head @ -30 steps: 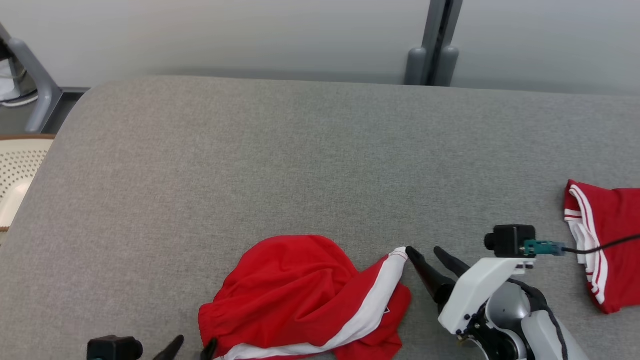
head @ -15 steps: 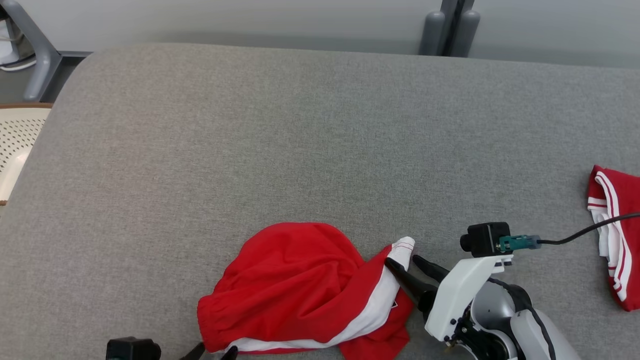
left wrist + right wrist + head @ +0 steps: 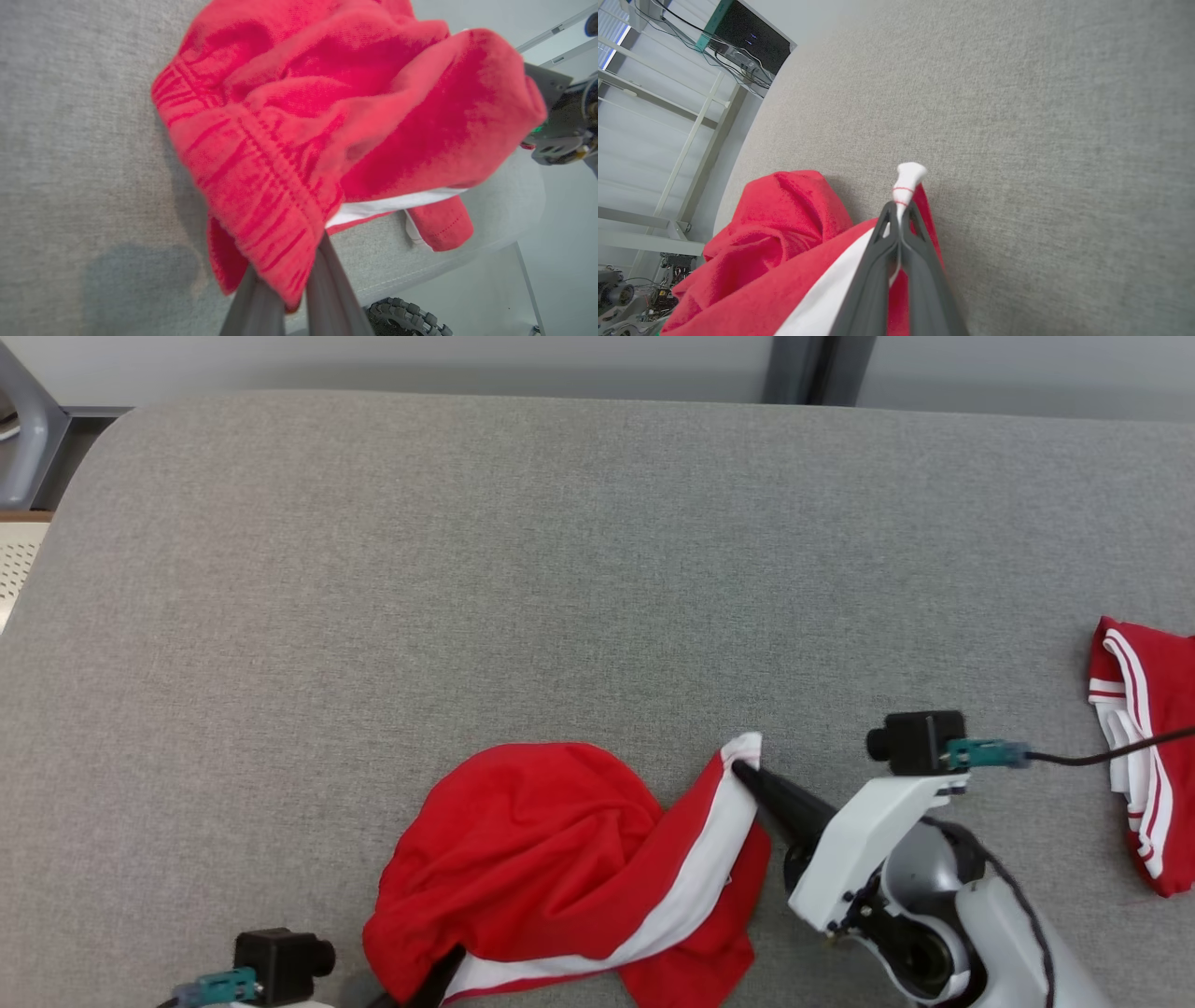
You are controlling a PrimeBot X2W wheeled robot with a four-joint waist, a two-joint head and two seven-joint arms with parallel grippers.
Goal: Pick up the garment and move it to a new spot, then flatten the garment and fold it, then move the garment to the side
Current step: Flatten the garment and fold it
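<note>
Unit: Both pincers, spread earlier, have closed. My right pincer (image 3: 742, 773) pinches the garment (image 3: 551, 859) by its striped corner, my left pincer (image 3: 292, 298) by its waistband.
Tech: Orientation?
Unit: Long axis near-left to far-right, at the worktop's (image 3: 560, 569) near edge.

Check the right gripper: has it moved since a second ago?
Yes. Against the folded red garment at right, the right gripper has shifted left, and its fingers now pinch the white-striped corner of the crumpled red shorts.
</note>
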